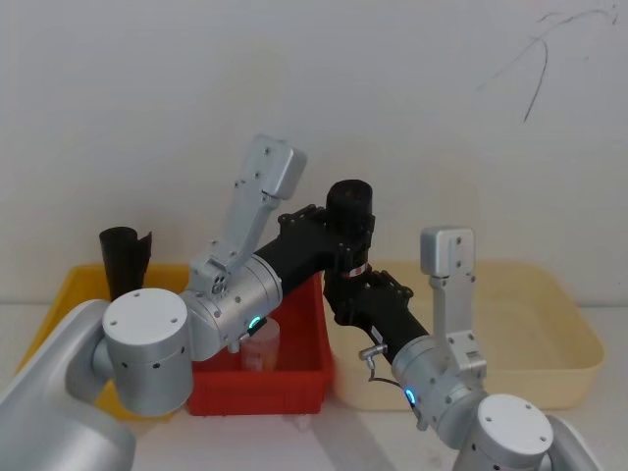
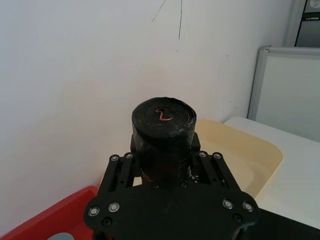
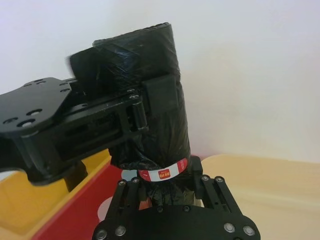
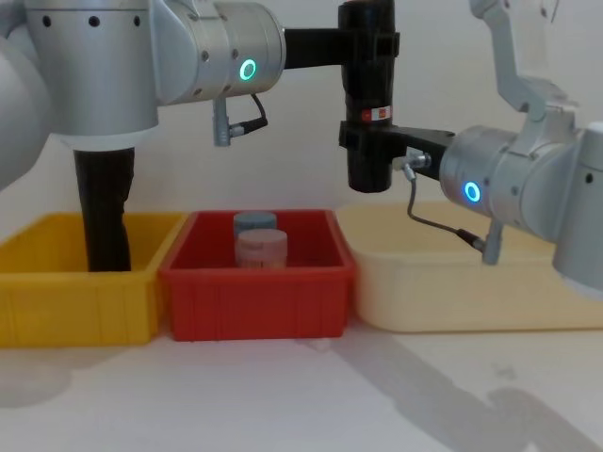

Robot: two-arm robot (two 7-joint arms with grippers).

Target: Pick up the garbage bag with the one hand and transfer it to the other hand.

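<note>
The garbage bag (image 4: 367, 99) hangs upright in the air, at the top middle of the chest view, above the spot where the red bin (image 4: 254, 287) meets the cream tray (image 4: 452, 282). Our left tool (image 4: 368, 42) is closed on its upper part. Our right tool (image 4: 369, 143) is closed on its lower part, just under the red-and-white band. We think the roll is light and firm but shiny and slippery, so we squeeze its round sides. The white counter (image 4: 283, 395) lies below, with a plain white wall behind.
</note>
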